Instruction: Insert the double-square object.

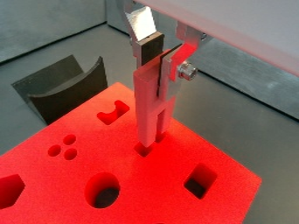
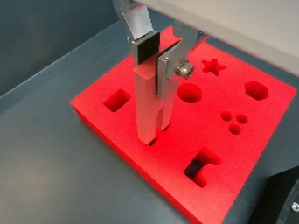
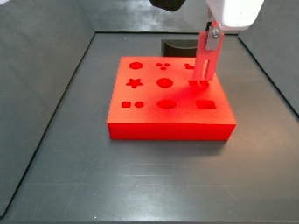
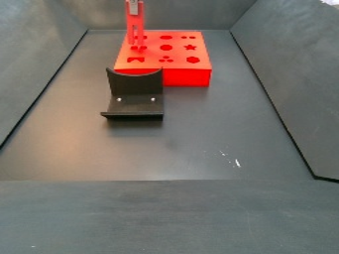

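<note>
My gripper (image 1: 158, 54) is shut on the top of the double-square object (image 1: 151, 105), a long thin red peg held upright; it also shows in the other wrist view (image 2: 151, 96). The peg's forked lower end is just above the top of the big red block (image 1: 140, 188) at two small holes (image 1: 143, 150). In a side view the gripper (image 3: 212, 33) holds the peg (image 3: 205, 61) over the block's (image 3: 170, 122) far right part. In the other side view the peg (image 4: 134, 25) stands over the block's (image 4: 172, 64) left side.
The block has several shaped holes: round (image 2: 188, 91), star (image 2: 212, 65), hexagon (image 2: 256, 88), square (image 2: 115, 100). A dark grey curved piece (image 1: 61, 86) stands on the floor beside the block, seen also in a side view (image 4: 134, 94). Dark walls ring the floor.
</note>
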